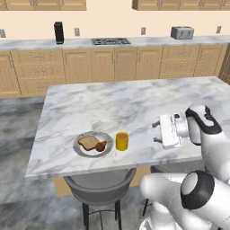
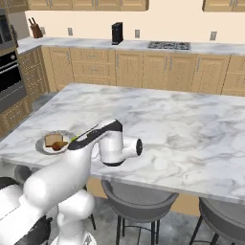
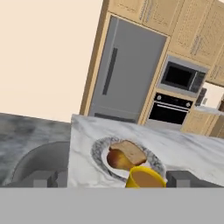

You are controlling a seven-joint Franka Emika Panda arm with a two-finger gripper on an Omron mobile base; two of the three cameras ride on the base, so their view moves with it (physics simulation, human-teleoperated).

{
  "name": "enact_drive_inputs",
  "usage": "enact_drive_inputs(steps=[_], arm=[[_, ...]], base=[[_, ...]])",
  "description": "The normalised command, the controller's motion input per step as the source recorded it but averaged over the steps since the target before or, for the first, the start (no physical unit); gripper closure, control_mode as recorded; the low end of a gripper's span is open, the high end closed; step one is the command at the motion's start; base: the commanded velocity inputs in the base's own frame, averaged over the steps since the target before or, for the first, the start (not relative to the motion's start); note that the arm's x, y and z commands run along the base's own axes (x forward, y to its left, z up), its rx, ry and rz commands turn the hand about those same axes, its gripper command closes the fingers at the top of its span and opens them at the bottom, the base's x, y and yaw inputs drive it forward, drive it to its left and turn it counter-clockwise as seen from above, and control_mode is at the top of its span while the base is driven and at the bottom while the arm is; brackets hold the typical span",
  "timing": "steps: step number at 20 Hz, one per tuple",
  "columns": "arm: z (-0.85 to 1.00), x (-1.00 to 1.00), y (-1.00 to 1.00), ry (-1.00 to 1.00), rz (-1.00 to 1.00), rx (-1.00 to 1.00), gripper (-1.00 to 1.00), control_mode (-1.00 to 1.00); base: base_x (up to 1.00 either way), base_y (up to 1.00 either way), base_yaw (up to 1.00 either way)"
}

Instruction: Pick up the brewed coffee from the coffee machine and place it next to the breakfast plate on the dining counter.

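dining counter (image 1: 134,108): veined marble, smooth | cabinets (image 1: 112,63): light wood | toaster (image 1: 182,32): silver metal

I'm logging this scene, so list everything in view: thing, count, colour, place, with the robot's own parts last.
brewed coffee: one, yellow mug, on the dining counter just right of the plate.
breakfast plate: one, grey, with toast and a dark brown piece, near the counter's front edge.
dining counter: one, white-grey marble island.
coffee machine: one, black, on the back wall counter.
toaster: one, silver, back wall counter, right.
stove top: one, dark, set in the wall counter.
stools: at least three, grey, along the island's near side.
knife block: one, brown, wall counter corner.
fridge: one, grey.
microwave: one, silver, above a black oven.
gripper: one, white, right of the mug, apart from it, open.
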Motion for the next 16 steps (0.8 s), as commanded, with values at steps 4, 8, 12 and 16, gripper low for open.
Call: enact_drive_inputs(steps=[4, 8, 12, 16], arm=[[1.0, -0.88, -0.02, 0.0, -0.03, -0.16, -1.0, -1.0], [1.0, -0.85, 0.0, 0.0, -0.02, -0.18, -1.0, -1.0], [0.93, -0.67, 0.07, 0.0, -0.06, -0.18, -1.0, -1.0], [0.71, -0.31, 0.19, 0.0, -0.03, -0.18, -1.0, -1.0]], base=[[0.0, 0.0, 0.0], [0.0, 0.0, 0.0], [0.0, 0.0, 0.0], [0.0, 0.0, 0.0]])
